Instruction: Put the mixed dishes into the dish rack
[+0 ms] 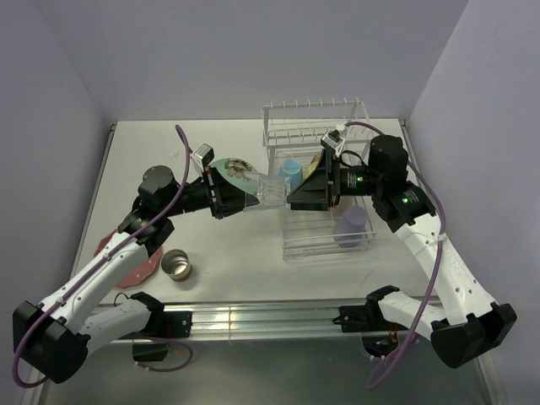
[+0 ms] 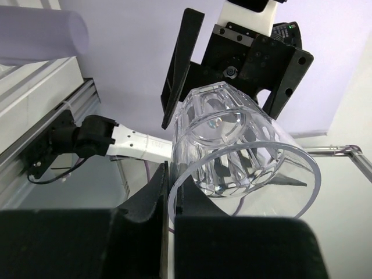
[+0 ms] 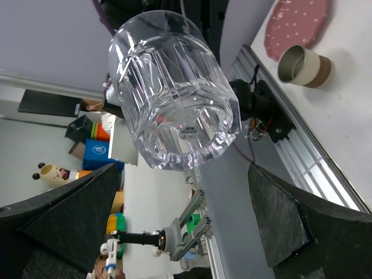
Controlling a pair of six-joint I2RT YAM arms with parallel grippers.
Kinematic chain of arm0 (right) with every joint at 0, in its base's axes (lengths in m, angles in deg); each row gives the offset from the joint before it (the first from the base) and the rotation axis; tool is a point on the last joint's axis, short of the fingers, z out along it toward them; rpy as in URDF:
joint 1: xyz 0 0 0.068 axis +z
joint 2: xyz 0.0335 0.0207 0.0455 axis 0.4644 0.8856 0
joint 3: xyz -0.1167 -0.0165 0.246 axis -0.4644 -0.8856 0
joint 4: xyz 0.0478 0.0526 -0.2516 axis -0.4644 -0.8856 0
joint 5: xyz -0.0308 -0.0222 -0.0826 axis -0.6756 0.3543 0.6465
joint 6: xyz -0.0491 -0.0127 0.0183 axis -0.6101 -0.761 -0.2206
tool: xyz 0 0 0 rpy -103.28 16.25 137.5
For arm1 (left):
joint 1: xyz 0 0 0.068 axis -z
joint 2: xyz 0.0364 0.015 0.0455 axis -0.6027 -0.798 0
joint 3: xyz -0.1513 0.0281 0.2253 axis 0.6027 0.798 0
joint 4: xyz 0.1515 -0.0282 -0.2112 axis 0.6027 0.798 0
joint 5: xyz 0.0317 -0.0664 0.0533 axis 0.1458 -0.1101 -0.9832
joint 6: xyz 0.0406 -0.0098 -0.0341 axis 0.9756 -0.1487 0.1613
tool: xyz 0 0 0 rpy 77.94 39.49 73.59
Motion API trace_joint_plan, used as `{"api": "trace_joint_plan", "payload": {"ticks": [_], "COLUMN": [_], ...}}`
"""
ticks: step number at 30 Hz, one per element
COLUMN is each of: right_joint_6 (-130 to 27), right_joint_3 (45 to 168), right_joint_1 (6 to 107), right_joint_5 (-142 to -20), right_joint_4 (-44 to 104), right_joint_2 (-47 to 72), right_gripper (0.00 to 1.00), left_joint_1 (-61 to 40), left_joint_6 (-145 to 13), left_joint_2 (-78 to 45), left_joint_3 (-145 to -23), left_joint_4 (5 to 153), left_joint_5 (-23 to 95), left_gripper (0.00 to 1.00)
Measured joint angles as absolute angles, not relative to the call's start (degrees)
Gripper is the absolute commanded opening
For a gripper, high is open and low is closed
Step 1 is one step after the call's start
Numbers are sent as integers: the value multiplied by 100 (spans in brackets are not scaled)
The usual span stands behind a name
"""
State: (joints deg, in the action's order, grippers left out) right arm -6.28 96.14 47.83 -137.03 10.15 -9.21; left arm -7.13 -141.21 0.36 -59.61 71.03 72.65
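My left gripper [image 1: 256,193] [image 2: 171,187] is shut on the rim of the clear glass [image 1: 272,191] [image 2: 232,145] and holds it in the air, on its side, just left of the white wire dish rack [image 1: 314,126]. My right gripper [image 1: 293,199] [image 3: 183,181] is open and faces the glass's thick base [image 3: 174,99], one finger on either side, not touching. A blue cup [image 1: 291,169] and a lavender cup [image 1: 350,226] sit in the rack. The mint-green plate [image 1: 229,170] lies behind my left gripper.
The pink dotted plate [image 1: 126,260] [image 3: 296,23] lies at the front left, partly under my left arm. A tan cup [image 1: 176,265] [image 3: 303,65] stands beside it. A metal rail [image 1: 253,319] runs along the table's near edge.
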Motion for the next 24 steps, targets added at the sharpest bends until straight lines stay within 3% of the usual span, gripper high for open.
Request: {"api": "trace_joint_plan", "payload": {"ticks": [12,18,21,22,23,24], "right_joint_6": [409,942,1202,1230,1305,1340], "right_joint_3": [9515,9518,9502,9480,9450,9426], "right_joint_1": [5251,5382,5397,5413,5421,5437], "right_joint_5": [-13781,-13801,-13862,-13882,-13886,-13893], "right_joint_4": [2564,3323,3605,3723,3825,3885], "right_joint_2": [-486,-250,-165,-158,-158,-160], "right_gripper": [100,85,45,7,0,0], "left_joint_1": [-713,-697,-700,-700,-700,-700], "left_joint_6": [-14517,-14613,-14720,-14770,-14825,-14858], "left_joint_2": [38,38,110,149,189,230], "left_joint_3": [-5950,-5878,-5808,-5789,-5754,-5710], "left_joint_4": [6681,6600,6421,6391,6334,6303], "left_joint_5": [7320,7322,7303,7294,7290,7279], "left_gripper": [0,0,0,3,14,44]}}
